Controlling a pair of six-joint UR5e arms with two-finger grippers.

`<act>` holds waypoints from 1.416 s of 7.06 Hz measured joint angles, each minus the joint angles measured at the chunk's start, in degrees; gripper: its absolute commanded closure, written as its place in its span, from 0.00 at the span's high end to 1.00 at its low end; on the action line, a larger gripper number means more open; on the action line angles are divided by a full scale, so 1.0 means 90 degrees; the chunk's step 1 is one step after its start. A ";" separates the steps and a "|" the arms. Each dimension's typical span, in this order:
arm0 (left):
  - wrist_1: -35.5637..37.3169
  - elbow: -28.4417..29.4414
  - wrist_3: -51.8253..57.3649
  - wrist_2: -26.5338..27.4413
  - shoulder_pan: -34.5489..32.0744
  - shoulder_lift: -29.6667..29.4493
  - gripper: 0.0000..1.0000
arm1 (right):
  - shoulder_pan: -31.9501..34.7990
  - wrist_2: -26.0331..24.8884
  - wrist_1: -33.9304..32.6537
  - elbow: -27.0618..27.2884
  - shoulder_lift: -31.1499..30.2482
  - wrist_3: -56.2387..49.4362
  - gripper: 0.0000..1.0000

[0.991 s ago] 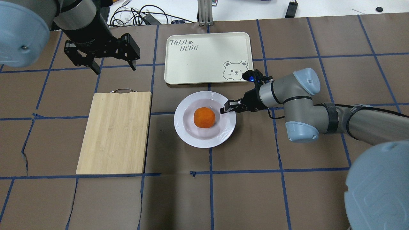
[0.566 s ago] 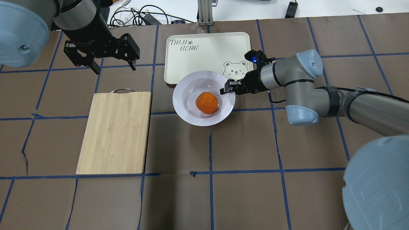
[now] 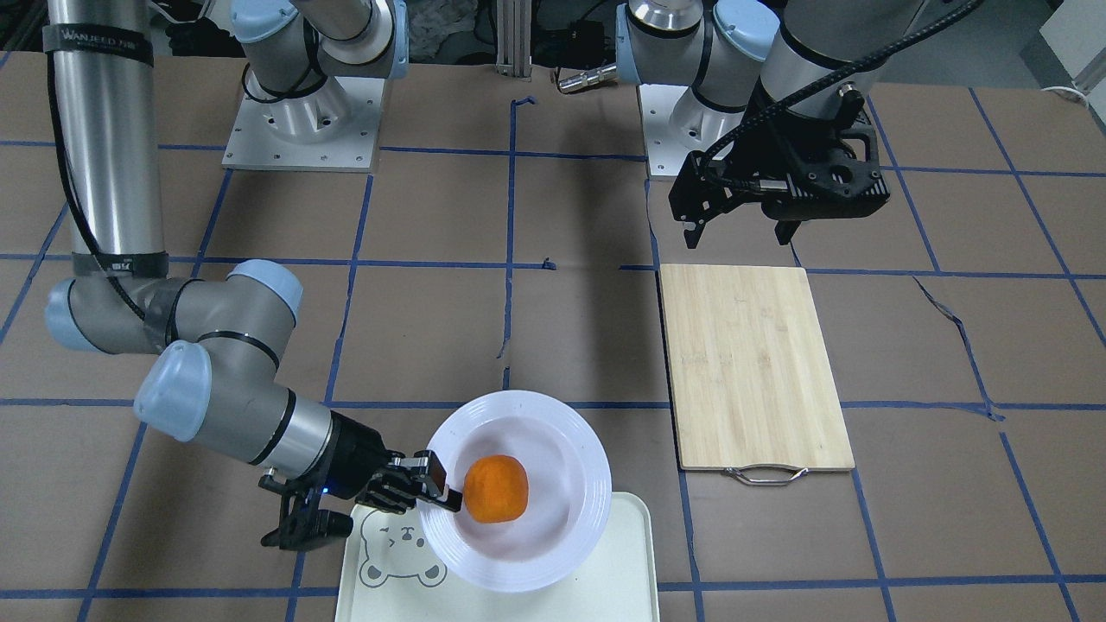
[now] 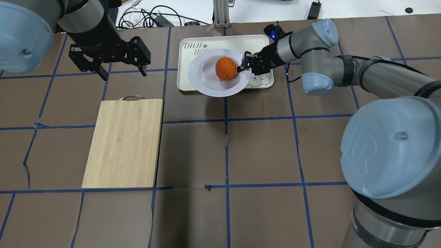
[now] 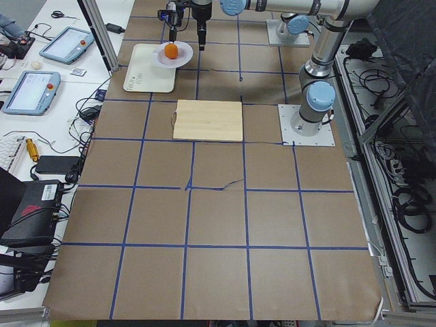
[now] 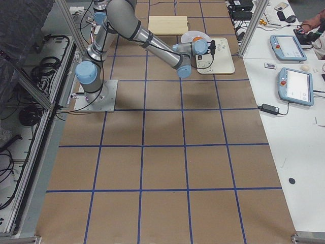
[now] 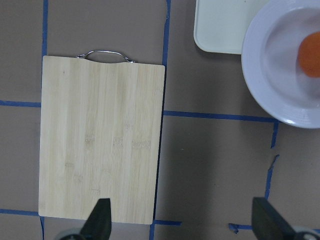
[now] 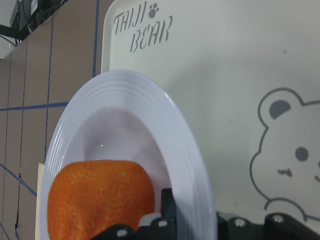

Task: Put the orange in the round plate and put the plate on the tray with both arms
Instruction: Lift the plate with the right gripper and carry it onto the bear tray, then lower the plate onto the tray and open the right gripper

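Observation:
The orange (image 4: 226, 68) lies in the white round plate (image 4: 210, 77), close to the gripped side. My right gripper (image 4: 245, 65) is shut on the plate's right rim and holds it over the front part of the cream tray (image 4: 248, 44). The plate's near edge overhangs the tray's front rim. The right wrist view shows the orange (image 8: 100, 200), the plate rim (image 8: 180, 145) between the fingers and the tray (image 8: 225, 75) beneath. The front view shows the plate (image 3: 562, 449), orange (image 3: 495, 489) and right gripper (image 3: 445, 497). My left gripper (image 4: 123, 74) hangs open and empty, left of the tray.
A bamboo cutting board (image 4: 124, 143) with a metal handle lies left of centre, below the left gripper (image 3: 739, 235). Cables and an aluminium post (image 4: 220, 13) sit past the table's far edge. Brown paper with blue tape lines covers the table (image 4: 262, 151).
The right gripper has lifted the plate with the orange and carried it away from the robot, from the table to over the tray. The left arm has not moved.

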 measured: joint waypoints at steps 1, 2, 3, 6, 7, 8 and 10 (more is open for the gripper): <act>0.0000 -0.0004 0.0000 0.0000 0.0000 0.0002 1.00 | -0.0006 -0.0011 0.0088 -0.0541 0.0365 0.0055 0.00; 0.0000 -0.0006 0.0000 0.0000 0.0000 0.0004 1.00 | -0.0012 -0.0025 0.0122 -0.0942 0.0670 0.0071 0.00; 0.0000 -0.0007 0.0000 0.0000 0.0000 0.0004 1.00 | -0.0023 -0.0039 0.0131 -0.1222 0.0894 0.0073 0.00; 0.0000 -0.0008 0.0000 0.0000 0.0000 0.0009 1.00 | -0.0048 -0.0071 0.0130 -0.1665 0.1288 0.0066 0.00; 0.0000 -0.0008 0.0000 0.0000 0.0000 0.0009 1.00 | -0.0055 -0.0087 0.0127 -0.1725 0.1359 0.0064 0.00; 0.0002 -0.0008 0.0000 0.0000 0.0000 0.0010 1.00 | -0.0058 -0.0113 0.0123 -0.1774 0.1430 0.0063 0.00; 0.0008 -0.0008 0.0000 0.0000 0.0000 0.0010 1.00 | -0.0063 -0.0166 0.0126 -0.1809 0.1515 0.0067 1.00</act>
